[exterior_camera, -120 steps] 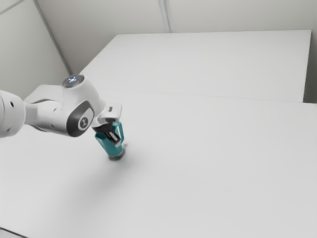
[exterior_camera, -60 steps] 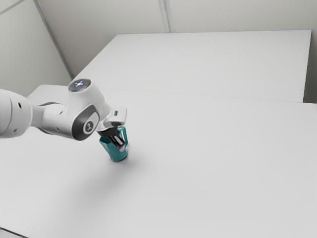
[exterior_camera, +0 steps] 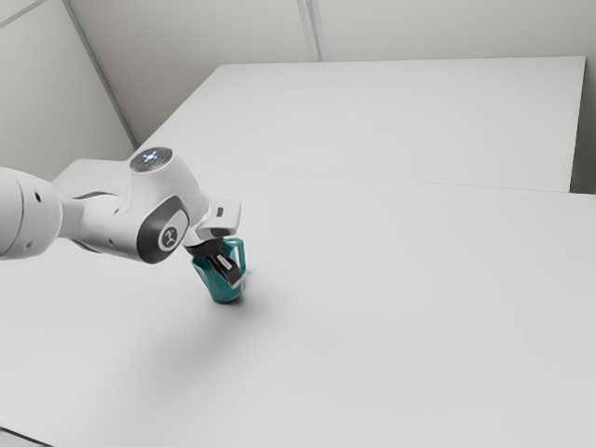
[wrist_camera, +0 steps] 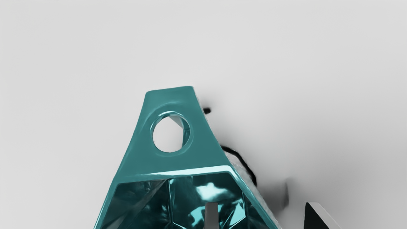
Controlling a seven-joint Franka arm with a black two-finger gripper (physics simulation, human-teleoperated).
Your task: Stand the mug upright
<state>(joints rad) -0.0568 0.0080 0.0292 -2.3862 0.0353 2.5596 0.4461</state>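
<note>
The table spreads broadly around the mug, gripper astride its rim.

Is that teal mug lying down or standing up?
Standing, or nearly: the mug has its base down at the table and its open mouth up by the gripper. Whether it leans slightly, I cannot tell.

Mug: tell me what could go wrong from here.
One finger of the pincer is inside the mug, the other outside: a slanted withdrawal could snag the wall and tip it. The outer finger stands clear of the wall, so closing might shove the mug. I can't tell whether its base sits flat; if not, it could rock.
</note>
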